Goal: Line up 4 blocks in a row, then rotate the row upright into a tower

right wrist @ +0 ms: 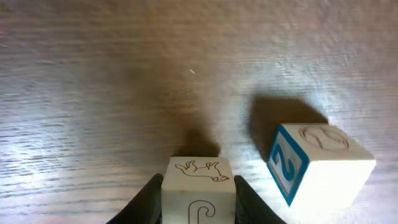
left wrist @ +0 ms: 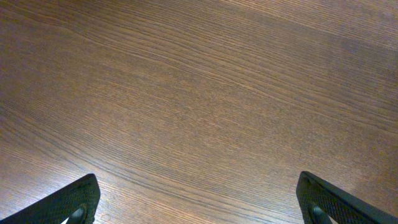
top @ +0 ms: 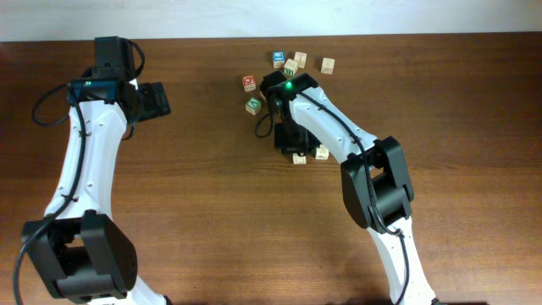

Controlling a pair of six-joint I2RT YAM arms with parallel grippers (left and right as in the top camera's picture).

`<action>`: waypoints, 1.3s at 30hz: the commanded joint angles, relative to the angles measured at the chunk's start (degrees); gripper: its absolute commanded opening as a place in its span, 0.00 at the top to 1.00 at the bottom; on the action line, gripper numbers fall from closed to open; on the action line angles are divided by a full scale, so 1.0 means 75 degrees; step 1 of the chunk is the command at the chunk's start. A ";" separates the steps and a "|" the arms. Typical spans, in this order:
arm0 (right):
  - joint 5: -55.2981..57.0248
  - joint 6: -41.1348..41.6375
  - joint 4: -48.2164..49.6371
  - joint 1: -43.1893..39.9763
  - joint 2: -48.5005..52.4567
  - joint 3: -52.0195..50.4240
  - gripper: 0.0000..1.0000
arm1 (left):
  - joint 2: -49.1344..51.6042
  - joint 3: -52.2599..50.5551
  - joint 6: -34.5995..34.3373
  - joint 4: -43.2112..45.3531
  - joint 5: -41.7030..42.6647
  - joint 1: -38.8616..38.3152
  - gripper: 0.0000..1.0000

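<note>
My right gripper [right wrist: 199, 198] is partly open over a pale wood block [right wrist: 198, 180] that has a brown animal drawing on top and a curl mark on its near face. Its fingers [right wrist: 151, 199] are at both sides. In the overhead view this block [top: 299, 158] peeks out under the right gripper [top: 293, 142]. A second pale block [right wrist: 320, 163] with a blue "2" on one side lies just to the right, also seen as block [top: 322, 152]. More pale blocks [top: 301, 58] sit in the far cluster. My left gripper [top: 161, 100] is open over bare wood, with nothing in it [left wrist: 199, 211].
The far cluster also holds a blue-topped cube [top: 279, 58], a red-topped cube [top: 249, 82], a green-marked cube [top: 253, 105] and another pale cube [top: 327, 64]. The brown wooden table [top: 212, 212] carries everything. The left arm stays at the far left.
</note>
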 commanded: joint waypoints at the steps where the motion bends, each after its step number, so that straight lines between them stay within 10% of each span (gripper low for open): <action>1: 0.0329 0.0501 -0.0111 -0.0169 -0.0224 0.0058 0.64 | 0.0052 0.0134 -0.0099 -0.0023 -0.0079 0.0012 0.01; 14: -0.0367 -0.0443 -0.1842 -0.0921 -0.0239 0.3010 0.42 | 0.0052 0.0131 -0.0099 -0.0073 -0.0079 0.0012 0.01; 24: -0.0831 -0.1874 0.0044 -0.2049 -0.0221 -0.0079 0.42 | 0.0052 0.0134 -0.0099 -0.0073 -0.0076 0.0012 0.01; 39: -0.1291 -0.1725 -0.0752 -0.1824 -0.0221 -0.0187 0.54 | 0.0052 0.0134 -0.0099 -0.0128 -0.0076 0.0012 0.01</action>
